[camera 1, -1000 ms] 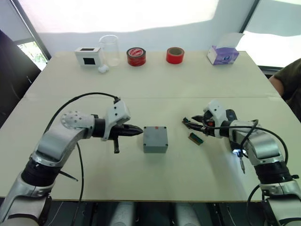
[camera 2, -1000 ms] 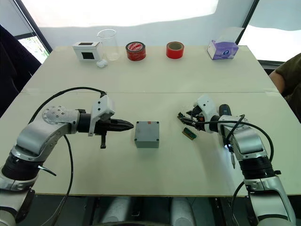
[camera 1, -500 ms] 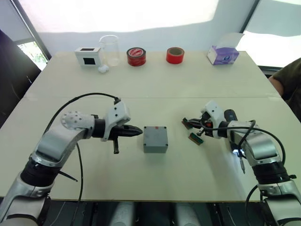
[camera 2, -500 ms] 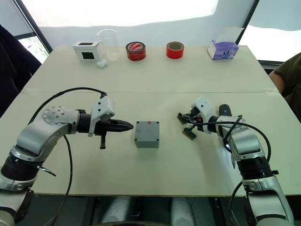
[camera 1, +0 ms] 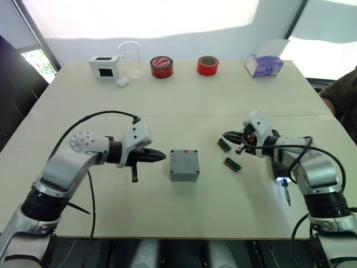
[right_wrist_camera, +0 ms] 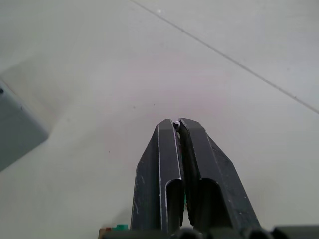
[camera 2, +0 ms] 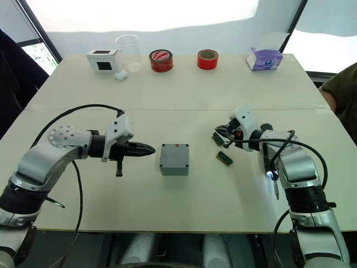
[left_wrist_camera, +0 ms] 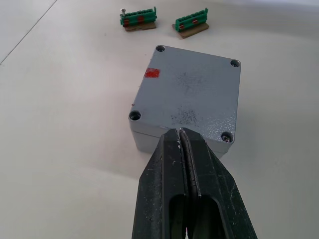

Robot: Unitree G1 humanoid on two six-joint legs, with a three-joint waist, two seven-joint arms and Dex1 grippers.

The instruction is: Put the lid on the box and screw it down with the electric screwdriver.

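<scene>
Grey box [camera 1: 184, 164] sits mid-table w/ its lid [left_wrist_camera: 192, 94] on top, small red mark near one corner. Left gripper [camera 1: 163, 156] points at the box from just beside it, fingers pressed shut, holding nothing. Right gripper [camera 1: 226, 134] hovers over two small green connector pieces [camera 1: 228, 154] to the box's right; its fingers are closed w/ a tiny pale speck at the tips, can't tell what. Tape rolls [camera 1: 161, 67] line the table's far edge

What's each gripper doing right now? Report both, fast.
Left gripper: closed, holding nothing, beside the box.
Right gripper: closed; a tiny pale thing shows at the fingertips, too small to identify.
</scene>
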